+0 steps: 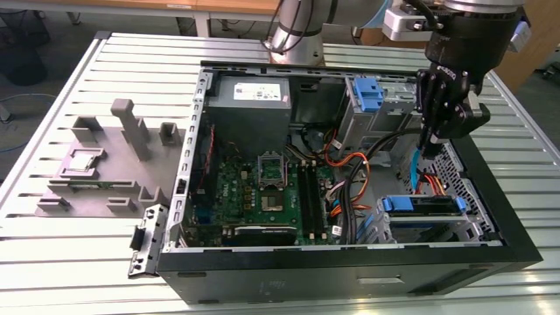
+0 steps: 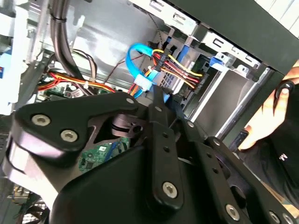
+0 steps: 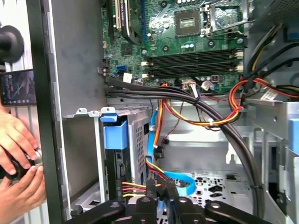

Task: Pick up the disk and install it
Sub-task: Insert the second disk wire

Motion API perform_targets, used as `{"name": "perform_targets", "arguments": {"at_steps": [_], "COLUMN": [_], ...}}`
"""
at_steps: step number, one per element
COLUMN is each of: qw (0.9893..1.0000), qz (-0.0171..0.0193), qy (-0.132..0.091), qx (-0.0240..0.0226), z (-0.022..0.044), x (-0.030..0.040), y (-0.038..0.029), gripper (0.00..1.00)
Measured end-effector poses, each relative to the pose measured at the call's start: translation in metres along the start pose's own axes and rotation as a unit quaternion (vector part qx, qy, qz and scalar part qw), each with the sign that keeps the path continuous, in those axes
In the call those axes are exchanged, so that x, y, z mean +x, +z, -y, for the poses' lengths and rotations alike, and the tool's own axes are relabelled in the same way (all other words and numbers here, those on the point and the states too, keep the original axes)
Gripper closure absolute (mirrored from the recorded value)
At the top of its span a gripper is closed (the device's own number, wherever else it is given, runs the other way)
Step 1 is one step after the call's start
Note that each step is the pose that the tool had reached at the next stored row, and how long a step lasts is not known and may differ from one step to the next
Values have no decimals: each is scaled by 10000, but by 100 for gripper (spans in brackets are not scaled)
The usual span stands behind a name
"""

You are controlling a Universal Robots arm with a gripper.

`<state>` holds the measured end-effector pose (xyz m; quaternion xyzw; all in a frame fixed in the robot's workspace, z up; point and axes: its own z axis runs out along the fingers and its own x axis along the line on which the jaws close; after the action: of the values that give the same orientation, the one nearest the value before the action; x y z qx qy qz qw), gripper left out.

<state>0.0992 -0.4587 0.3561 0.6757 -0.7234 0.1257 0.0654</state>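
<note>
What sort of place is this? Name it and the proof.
Likely a robotics lab bench for computer assembly: an open PC case on a slatted metal table, a grey parts fixture beside it, and a robot arm reaching in.

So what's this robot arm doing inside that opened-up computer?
The arm's gripper is lowered into the open computer case, at the colored cables plugged into the disk, which already sits in its bay by the case's front corner. A person's hands are just outside the case wall.
</note>
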Motion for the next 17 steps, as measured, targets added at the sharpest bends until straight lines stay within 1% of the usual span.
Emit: {"name": "perform_targets", "arguments": {"at_steps": [1, 4, 6, 7, 11, 12, 16, 17], "qw": [10000, 10000, 9999, 9999, 9999, 9999, 9999, 9999], "qz": [-26, -96, -132, -137, -139, -138, -135, -135], "qy": [-2, -7, -10, -10, -10, -10, -9, -10], "qx": [2, 8, 10, 11, 11, 11, 10, 11], "z": [-1, -4, -6, -7, -8, -8, -4, -4], "x": [-3, -10, -16, -19, -22, -22, -20, -19], "y": [9, 38, 59, 68, 80, 82, 88, 88], "gripper": [80, 80, 80, 80, 78, 73, 73, 74]}}
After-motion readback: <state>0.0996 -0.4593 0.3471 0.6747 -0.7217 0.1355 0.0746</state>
